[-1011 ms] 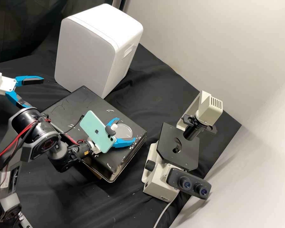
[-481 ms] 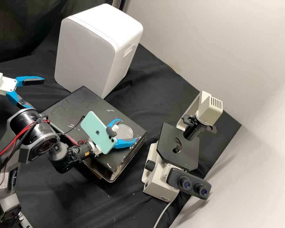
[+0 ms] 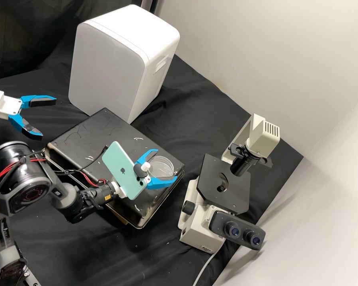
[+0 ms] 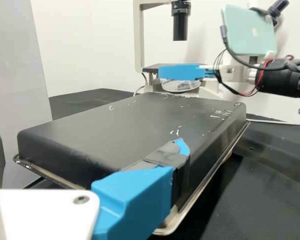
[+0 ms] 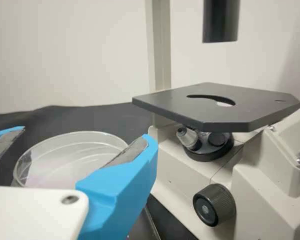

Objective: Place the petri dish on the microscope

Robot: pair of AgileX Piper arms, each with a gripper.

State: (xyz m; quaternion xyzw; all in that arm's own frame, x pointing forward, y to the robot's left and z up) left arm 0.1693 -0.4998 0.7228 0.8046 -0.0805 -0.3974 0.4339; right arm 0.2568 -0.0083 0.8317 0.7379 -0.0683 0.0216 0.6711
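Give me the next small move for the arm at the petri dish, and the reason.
Probably move the right gripper with the petri dish toward the microscope stage. Its blue fingers hold the dish by its sides, above the black tray, so it is already gripped. Now it can be carried over to the microscope stage beside the tray.

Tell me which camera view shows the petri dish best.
The right wrist view: the petri dish sits close and large between the right end effector's fingers, rim and walls clear. The high view shows it small above the black tray. The left wrist view shows it far off, partly behind a blue finger.
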